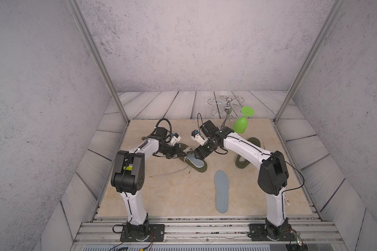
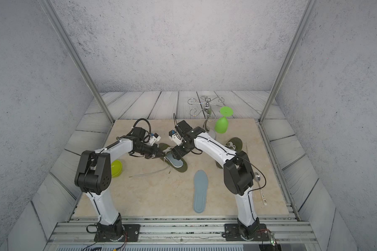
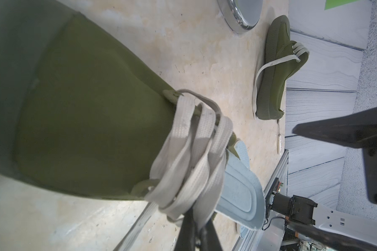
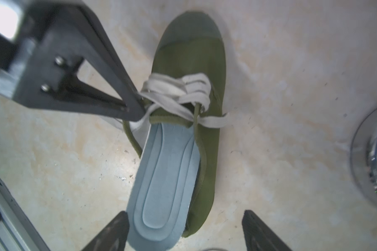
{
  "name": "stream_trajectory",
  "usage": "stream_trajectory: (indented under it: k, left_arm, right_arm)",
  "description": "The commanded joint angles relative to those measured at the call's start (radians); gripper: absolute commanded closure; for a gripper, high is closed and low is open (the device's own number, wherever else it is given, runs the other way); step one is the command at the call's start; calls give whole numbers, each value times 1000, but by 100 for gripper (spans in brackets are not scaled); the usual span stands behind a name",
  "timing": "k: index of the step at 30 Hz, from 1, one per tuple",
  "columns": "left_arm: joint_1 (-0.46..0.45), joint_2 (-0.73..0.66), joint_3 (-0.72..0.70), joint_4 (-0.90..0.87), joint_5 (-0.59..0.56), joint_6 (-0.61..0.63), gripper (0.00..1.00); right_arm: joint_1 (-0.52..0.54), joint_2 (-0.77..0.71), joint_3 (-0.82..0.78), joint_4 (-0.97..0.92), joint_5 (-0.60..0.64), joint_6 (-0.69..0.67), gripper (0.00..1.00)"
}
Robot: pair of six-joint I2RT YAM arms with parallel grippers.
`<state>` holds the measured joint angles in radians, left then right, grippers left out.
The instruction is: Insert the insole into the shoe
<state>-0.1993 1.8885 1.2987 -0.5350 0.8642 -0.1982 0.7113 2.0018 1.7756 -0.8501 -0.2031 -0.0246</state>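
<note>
An olive green shoe (image 1: 201, 170) (image 2: 182, 169) lies in the middle of the mat in both top views. A pale blue insole (image 4: 168, 178) (image 1: 195, 162) is partly inside it: the front goes under the tongue, and the heel end sticks out past the shoe's heel, lying over the rim. My left gripper (image 3: 199, 228) (image 4: 135, 113) is shut on the shoe's white laces (image 3: 194, 152) at the side of the opening. My right gripper (image 4: 185, 217) (image 1: 197, 156) hovers open over the insole's heel end, its fingers astride it and holding nothing.
A second blue insole (image 1: 222, 191) lies loose nearer the front. A second green shoe (image 3: 274, 71) sits under the right arm. A wire rack (image 1: 226, 106) with a hanging green glass (image 1: 241, 125) stands behind. A green bowl (image 2: 116, 168) and a spoon (image 2: 260, 187) lie at the sides.
</note>
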Motion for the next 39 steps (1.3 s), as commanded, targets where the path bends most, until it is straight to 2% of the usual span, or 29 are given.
stream_trajectory:
  k: [1, 17, 24, 31, 39]
  left_arm:
    - [-5, -35, -11, -17, 15, 27, 100]
    - [-31, -46, -68, 78, 4, -40, 100]
    - [-31, -43, -58, 79, 10, -48, 100]
    - [-33, -45, -59, 79, 12, -47, 100]
    - [-34, -42, -53, 74, 12, -42, 100]
  right_arm:
    - [36, -80, -76, -13, 20, 82, 15]
    - [65, -49, -106, 25, 71, 179, 16]
    - [63, 0, -64, 2, 65, 170, 25]
    - [62, 50, -19, -50, 31, 173, 20]
    - [55, 100, -3, -86, 23, 173, 20]
